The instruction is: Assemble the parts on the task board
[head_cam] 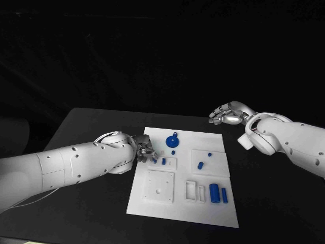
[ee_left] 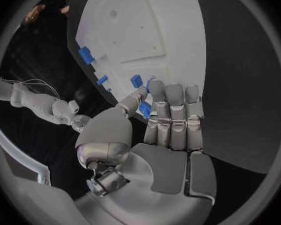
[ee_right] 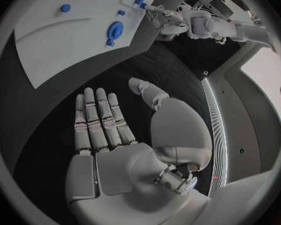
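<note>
parts point(head_cam: 163, 161) are seen near the board's point(head_cam: 206, 208) left edge, small blue pieces right at the left robot hand point(head_cam: 142, 151); one blue part point(ee_left: 145, 110) looks pinched between its thumb and fingers, just above the board. its long axis cannot be told. the right robot hand point(head_cam: 228, 114) is held open, fingers apart and empty, well off the board's far right corner over the tabletop point(head_cam: 96, 122). the left is judged nearer for the seating.
</note>
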